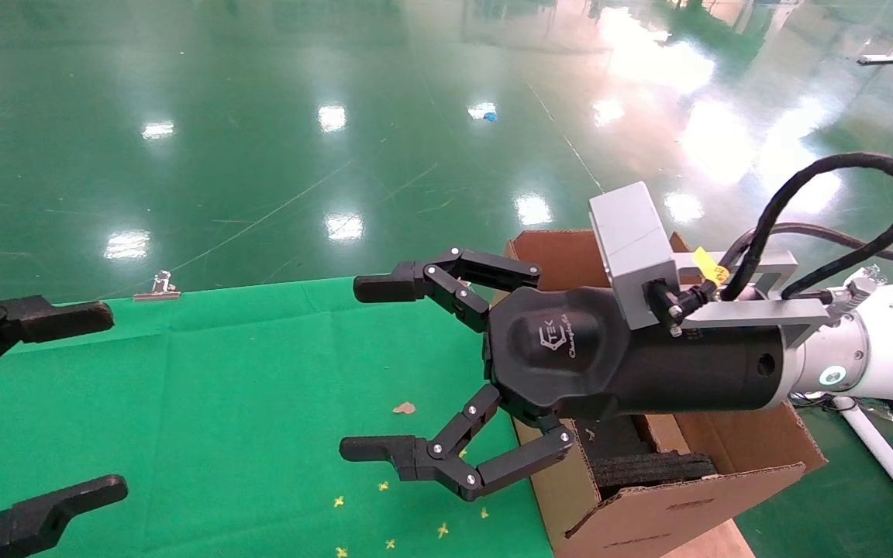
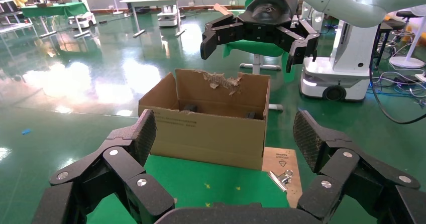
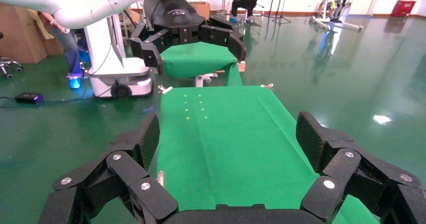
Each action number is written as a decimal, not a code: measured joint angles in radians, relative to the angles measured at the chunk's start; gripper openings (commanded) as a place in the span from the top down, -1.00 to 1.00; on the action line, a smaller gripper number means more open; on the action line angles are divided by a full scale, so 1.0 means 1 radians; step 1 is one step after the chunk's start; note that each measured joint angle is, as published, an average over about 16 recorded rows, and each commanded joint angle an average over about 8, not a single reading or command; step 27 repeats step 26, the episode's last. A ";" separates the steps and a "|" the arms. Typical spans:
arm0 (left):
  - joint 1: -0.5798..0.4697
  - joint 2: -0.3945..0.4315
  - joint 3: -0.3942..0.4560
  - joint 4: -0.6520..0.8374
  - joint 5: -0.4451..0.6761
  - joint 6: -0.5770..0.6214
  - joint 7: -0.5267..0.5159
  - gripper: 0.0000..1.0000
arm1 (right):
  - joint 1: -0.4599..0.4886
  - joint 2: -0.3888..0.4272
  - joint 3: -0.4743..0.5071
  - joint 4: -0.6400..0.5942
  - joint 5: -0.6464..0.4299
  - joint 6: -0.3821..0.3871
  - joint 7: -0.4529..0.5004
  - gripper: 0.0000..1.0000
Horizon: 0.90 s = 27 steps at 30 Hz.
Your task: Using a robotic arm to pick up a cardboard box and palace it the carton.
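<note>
Left gripper (image 2: 223, 148) is hovering wide open over the green cloth (image 2: 211, 186), facing the carton (image 2: 208, 131) with its torn flap, while the right gripper (image 2: 258, 38) is hanging open above it.

Open brown carton (image 1: 679, 496), robotic arm (image 1: 880, 349) above

The worktop (image 1: 245, 372) wears bright green cloth flecked with tiny yellow marks. Both pincers, right (image 1: 373, 368) and left (image 1: 78, 403), are matte black. The carton (image 1: 671, 504) is plain brown corrugated card holding dark grey foam (image 1: 648, 467). The floor (image 1: 260, 116) is glossy deep green.
</note>
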 measured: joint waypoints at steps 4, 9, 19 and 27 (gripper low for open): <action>0.000 0.000 0.000 0.000 0.000 0.000 0.000 -1.00 | 0.000 0.000 0.000 0.000 0.000 0.000 0.000 -1.00; 0.000 0.000 0.000 0.000 0.000 0.000 0.000 -1.00 | 0.000 0.000 0.000 0.000 0.000 0.000 0.000 -1.00; 0.000 0.000 0.000 0.000 0.000 0.000 0.000 -1.00 | 0.000 0.000 0.000 0.000 0.000 0.000 0.000 -1.00; 0.000 0.000 0.000 0.000 0.000 0.000 0.000 -1.00 | 0.000 0.000 0.000 0.000 0.000 0.000 0.000 -1.00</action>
